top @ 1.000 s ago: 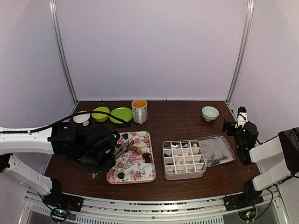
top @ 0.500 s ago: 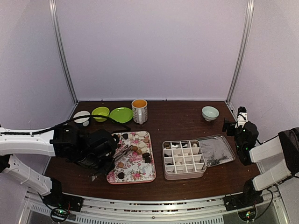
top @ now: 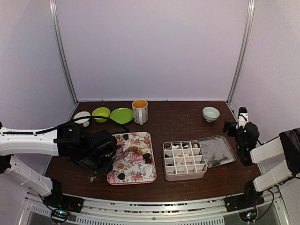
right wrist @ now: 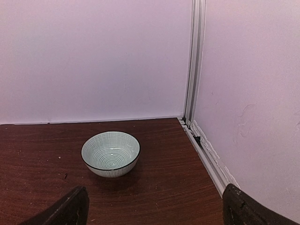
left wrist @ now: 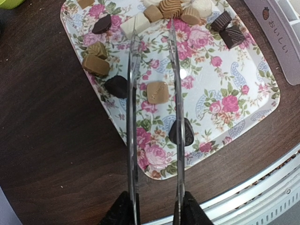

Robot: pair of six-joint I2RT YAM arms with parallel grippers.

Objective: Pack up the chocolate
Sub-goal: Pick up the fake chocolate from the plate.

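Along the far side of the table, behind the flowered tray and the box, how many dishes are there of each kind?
Bowls: 3
Plates: 1
Mugs: 1
Total: 5

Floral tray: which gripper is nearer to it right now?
Left. The left gripper holds metal tongs reaching over the floral tray; the right gripper sits open far to its right, facing the small bowl.
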